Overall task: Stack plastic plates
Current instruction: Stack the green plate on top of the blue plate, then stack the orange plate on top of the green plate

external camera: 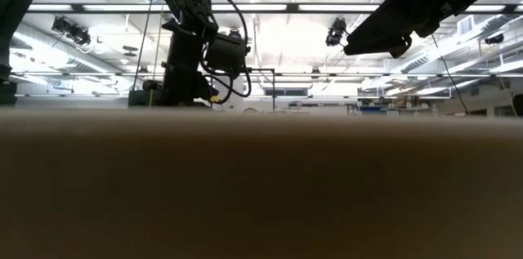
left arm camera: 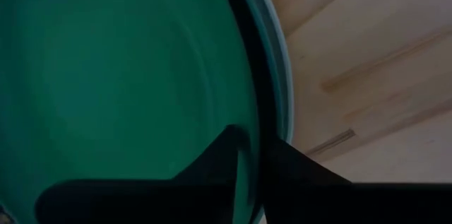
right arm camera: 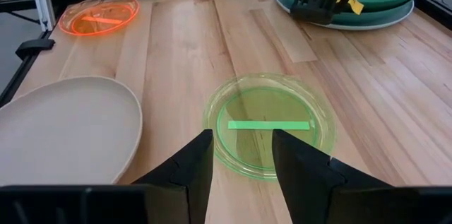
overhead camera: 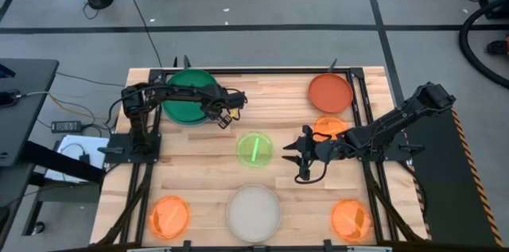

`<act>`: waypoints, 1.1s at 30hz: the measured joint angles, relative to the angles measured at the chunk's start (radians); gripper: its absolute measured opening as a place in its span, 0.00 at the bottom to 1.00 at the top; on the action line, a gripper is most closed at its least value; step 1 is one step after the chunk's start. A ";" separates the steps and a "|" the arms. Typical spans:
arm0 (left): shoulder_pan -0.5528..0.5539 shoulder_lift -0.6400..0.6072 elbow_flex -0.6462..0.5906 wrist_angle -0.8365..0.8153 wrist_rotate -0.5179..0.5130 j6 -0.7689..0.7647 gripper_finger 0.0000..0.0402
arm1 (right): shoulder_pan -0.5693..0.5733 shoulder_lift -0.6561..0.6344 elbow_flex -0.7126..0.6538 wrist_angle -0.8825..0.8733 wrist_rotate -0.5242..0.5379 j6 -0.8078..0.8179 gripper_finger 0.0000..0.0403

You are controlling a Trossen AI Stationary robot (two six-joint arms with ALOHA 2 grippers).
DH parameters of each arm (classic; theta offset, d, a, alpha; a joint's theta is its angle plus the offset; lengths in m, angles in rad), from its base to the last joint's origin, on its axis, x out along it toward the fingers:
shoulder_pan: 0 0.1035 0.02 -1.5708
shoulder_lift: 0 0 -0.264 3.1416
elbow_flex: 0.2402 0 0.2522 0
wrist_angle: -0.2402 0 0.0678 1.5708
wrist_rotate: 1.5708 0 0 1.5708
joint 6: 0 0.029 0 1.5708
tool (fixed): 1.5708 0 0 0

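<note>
A dark-green plate (overhead camera: 189, 93) lies on top of a teal and light-blue stack (overhead camera: 196, 122) at the table's far left. My left gripper (overhead camera: 226, 112) is at that stack's right rim and shut on the dark-green plate (left arm camera: 127, 75). A small neon-green plate (overhead camera: 254, 149) lies flat at mid-table. My right gripper (overhead camera: 301, 157) hovers open just to its right, raised above the table; in the right wrist view (right arm camera: 240, 146) the neon-green plate (right arm camera: 268, 121) lies ahead of its fingers. The cream plate (overhead camera: 254, 212) rests at the near edge and the red-orange plate (overhead camera: 330, 91) at the far right. My left gripper pinches the dark-green plate's right rim (left arm camera: 256, 111). One finger (left arm camera: 226, 157) stands over the plate's inside and the other (left arm camera: 293, 171) outside the rim, the arm coming from the table's left side. The plate lies on the teal plate (left arm camera: 281, 61) beneath it.
Small orange plates (overhead camera: 328, 127) lie at the near left (overhead camera: 169, 216), the near right (overhead camera: 351, 219) and under my right arm. Bare wood shows between the neon-green plate and the stack. Black frame rails (overhead camera: 362, 101) run along the table's sides.
</note>
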 joint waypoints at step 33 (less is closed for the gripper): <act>-0.046 -0.258 -0.001 -0.057 0.019 -0.037 0.47 | 0.000 0.000 0.000 -0.005 0.000 0.000 0.39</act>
